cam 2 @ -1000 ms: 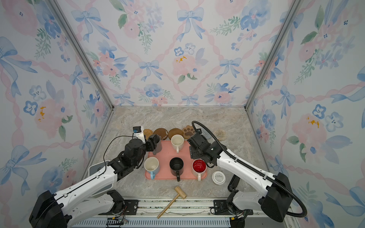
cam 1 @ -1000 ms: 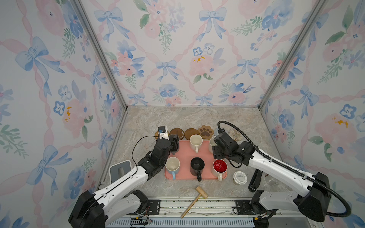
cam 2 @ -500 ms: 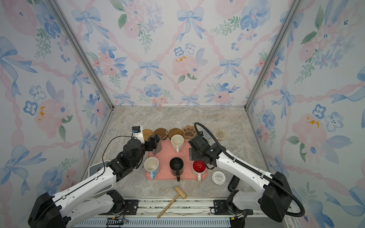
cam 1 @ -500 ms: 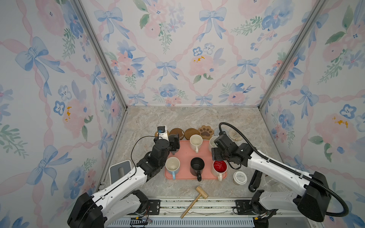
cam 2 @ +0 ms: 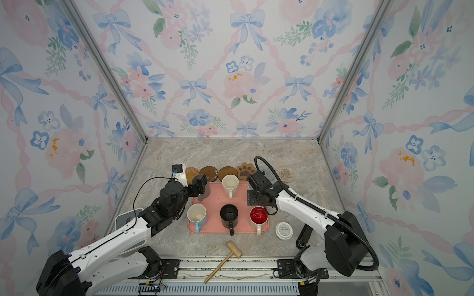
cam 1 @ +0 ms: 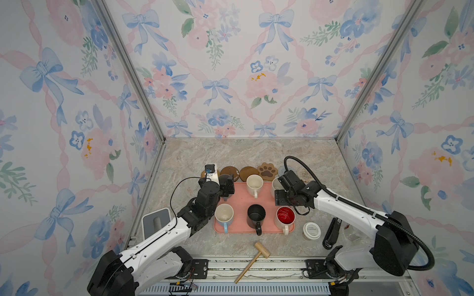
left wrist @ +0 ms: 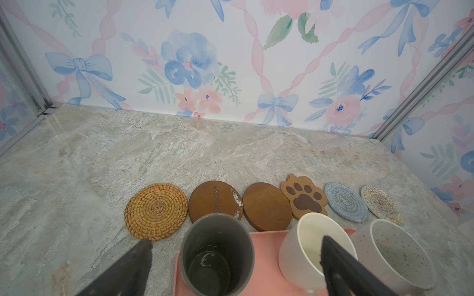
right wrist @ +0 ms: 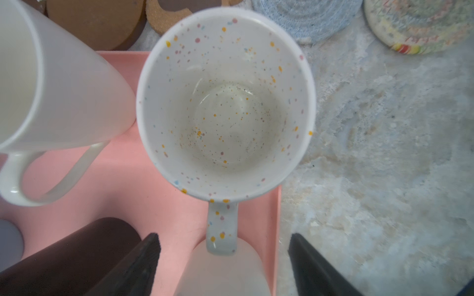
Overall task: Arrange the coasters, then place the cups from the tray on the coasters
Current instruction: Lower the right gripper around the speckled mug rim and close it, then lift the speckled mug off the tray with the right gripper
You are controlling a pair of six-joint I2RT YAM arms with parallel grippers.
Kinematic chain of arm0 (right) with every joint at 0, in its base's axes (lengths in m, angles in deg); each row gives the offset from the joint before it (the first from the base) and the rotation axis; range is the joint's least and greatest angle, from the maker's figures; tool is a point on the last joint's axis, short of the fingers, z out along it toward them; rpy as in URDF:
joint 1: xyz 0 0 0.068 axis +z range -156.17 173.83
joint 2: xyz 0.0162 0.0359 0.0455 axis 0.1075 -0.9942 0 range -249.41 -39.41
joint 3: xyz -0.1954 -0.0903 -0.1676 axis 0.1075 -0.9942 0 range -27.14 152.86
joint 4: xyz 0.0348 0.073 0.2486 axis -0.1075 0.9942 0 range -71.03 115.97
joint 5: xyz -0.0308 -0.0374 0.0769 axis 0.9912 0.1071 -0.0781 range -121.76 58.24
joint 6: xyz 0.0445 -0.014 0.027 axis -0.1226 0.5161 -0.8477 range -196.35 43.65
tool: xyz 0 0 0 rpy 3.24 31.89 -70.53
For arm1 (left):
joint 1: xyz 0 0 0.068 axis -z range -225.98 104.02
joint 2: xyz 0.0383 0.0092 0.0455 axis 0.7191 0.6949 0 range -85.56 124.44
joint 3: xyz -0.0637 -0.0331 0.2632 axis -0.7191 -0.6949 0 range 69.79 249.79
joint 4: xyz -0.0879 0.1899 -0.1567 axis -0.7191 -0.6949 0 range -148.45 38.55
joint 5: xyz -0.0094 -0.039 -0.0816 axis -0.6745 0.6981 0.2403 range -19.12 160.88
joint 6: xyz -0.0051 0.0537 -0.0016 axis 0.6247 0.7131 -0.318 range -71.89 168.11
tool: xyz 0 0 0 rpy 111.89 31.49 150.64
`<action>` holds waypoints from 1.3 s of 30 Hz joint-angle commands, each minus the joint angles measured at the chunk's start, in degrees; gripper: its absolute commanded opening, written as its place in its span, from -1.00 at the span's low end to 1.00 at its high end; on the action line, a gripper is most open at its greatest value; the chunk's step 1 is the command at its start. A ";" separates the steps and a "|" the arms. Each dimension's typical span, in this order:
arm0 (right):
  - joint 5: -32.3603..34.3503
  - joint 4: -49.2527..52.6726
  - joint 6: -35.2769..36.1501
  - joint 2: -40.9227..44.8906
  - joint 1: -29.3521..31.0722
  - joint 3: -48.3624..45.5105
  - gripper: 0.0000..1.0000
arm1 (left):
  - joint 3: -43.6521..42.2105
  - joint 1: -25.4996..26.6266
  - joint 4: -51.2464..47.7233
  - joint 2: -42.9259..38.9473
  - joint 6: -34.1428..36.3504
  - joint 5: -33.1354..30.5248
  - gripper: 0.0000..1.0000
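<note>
- Left wrist view: left end effector (left wrist: pixel 234 241) gapes wide astride grey mug (left wrist: pixel 216 256), holding nothing; the mug stands at the corner of the tray (left wrist: pixel 265 246).
- Right wrist view: right end effector (right wrist: pixel 223 235) likewise wide and empty, flanking the handle of the speckled mug (right wrist: pixel 225 102).
- Recommended: close squarely, lift straight, clear of neighbours.
- Count: six coasters (left wrist: pixel 266 206) in a row on the table (left wrist: pixel 179 159) behind the tray; six cups (cam 1: pixel 256 215) on it.

6 cups (cam 1: pixel 255 183) on tray (cam 1: pixel 239 200); coasters (cam 1: pixel 248 173) behind

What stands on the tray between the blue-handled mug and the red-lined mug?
The black mug stands between them, shown in both top views.
</note>
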 commanded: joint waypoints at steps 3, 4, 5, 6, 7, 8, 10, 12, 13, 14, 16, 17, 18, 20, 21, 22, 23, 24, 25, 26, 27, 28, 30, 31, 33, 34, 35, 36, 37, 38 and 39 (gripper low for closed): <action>-2.01 -1.27 0.88 -2.41 -0.97 1.61 0.54 | -0.76 0.17 1.42 -0.30 1.75 -0.46 0.96; -2.30 -1.70 1.05 -2.73 -1.17 1.63 0.52 | -0.84 0.18 1.38 -0.39 1.75 -0.46 0.96; -2.40 -2.03 1.19 -2.92 -1.30 1.71 0.50 | -0.89 0.21 1.41 -0.47 1.75 -0.46 0.96; -2.55 -2.17 1.43 -3.03 -1.51 1.83 0.48 | -0.85 0.17 1.47 -0.44 1.75 -0.55 0.96; -2.66 -2.04 1.74 -3.29 -1.84 2.04 0.45 | -0.92 0.23 1.50 -0.57 1.76 -0.55 0.96; -2.73 -1.80 1.90 -3.47 -2.16 2.31 0.42 | -1.02 0.19 1.52 -0.57 1.75 -0.55 0.96; -2.99 -1.82 2.29 -3.82 -2.76 2.48 0.36 | -0.95 0.23 1.53 -0.69 1.75 -0.55 0.96; -3.24 -1.90 2.69 -4.12 -3.17 2.66 0.30 | -1.02 0.18 1.52 -0.76 1.75 -0.55 0.96; -3.44 -1.97 2.79 -4.29 -3.36 2.76 0.27 | -1.11 0.18 1.52 -0.79 1.75 -0.49 0.96; -3.54 -1.99 2.79 -4.47 -3.46 2.85 0.24 | -1.11 0.18 1.66 -0.89 1.75 -0.38 0.96; -3.66 -2.08 2.99 -4.87 -3.59 3.05 0.19 | -1.19 0.17 1.58 -1.16 1.69 -0.20 0.96; -3.69 -2.14 3.08 -5.14 -3.54 3.14 0.17 | -1.20 0.18 1.67 -1.41 1.67 -0.20 0.96; -3.79 -2.16 3.05 -5.34 -3.54 3.12 0.15 | -1.41 0.17 1.61 -1.57 1.67 -0.29 0.96; -3.80 -2.17 3.08 -5.92 -3.55 3.35 0.11 | -1.64 0.18 1.69 -1.95 1.71 -0.46 0.96; -3.80 -2.25 3.09 -6.11 -3.55 3.51 0.10 | -1.67 0.16 1.69 -2.13 1.67 -0.54 0.96; -3.74 -2.34 3.11 -6.33 -3.59 3.55 0.06 | -1.80 0.19 1.77 -2.28 1.71 -0.64 0.96; -3.43 -2.50 3.14 -6.40 -3.54 3.62 0.00 | -1.88 0.17 1.79 -2.40 1.64 -0.73 0.96; -3.36 -2.67 3.12 -6.36 -3.54 3.57 -0.03 | -1.96 0.22 1.74 -2.57 1.67 -0.73 0.96; -3.23 -2.84 3.19 -6.33 -3.63 3.58 -0.05 | -1.90 0.24 1.70 -2.67 1.67 -0.73 0.96; -3.19 -2.80 3.28 -6.49 -3.72 3.66 -0.07 | -2.01 0.17 1.73 -2.81 1.67 -0.73 0.96; -3.17 -2.70 3.43 -6.59 -3.82 3.82 -0.08 | -2.16 0.17 1.78 -2.93 1.67 -0.73 0.96; -3.17 -2.57 3.52 -6.80 -3.89 3.96 -0.09 | -2.20 0.18 1.75 -3.02 1.64 -0.73 0.96; -3.14 -2.41 3.69 -7.25 -4.03 4.18 -0.10 | -2.25 0.17 1.78 -3.20 1.59 -0.97 0.96; -3.18 -2.39 3.69 -7.46 -3.98 4.28 -0.11 | -2.25 0.13 1.77 -3.26 1.65 -0.99 0.96; -3.25 -2.35 3.64 -7.98 -3.99 4.45 -0.14 | -2.36 0.10 1.72 -3.29 1.67 -1.07 0.96; -3.28 -2.39 3.70 -8.15 -4.03 4.46 -0.17 | -2.34 0.09 1.71 -3.40 1.67 -1.02 0.96; -3.27 -2.42 3.67 -8.34 -3.98 4.52 -0.20 | -2.38 0.13 1.78 -3.47 1.67 -0.99 0.96; -3.30 -2.35 3.65 -8.52 -4.02 4.63 -0.23 | -2.34 0.10 1.78 -3.52 1.67 -0.91 0.96; -3.27 -2.32 3.74 -8.68 -4.01 4.68 -0.24 | -2.40 0.09 1.76 -3.47 1.67 -0.90 0.96; -3.27 -2.35 3.83 -8.77 -3.98 4.64 -0.26 | -2.48 0.08 1.74 -3.51 1.67 -0.77 0.96; -3.19 -2.41 3.87 -8.79 -3.99 4.64 -0.27 | -2.52 0.08 1.83 -3.42 1.70 -0.73 0.96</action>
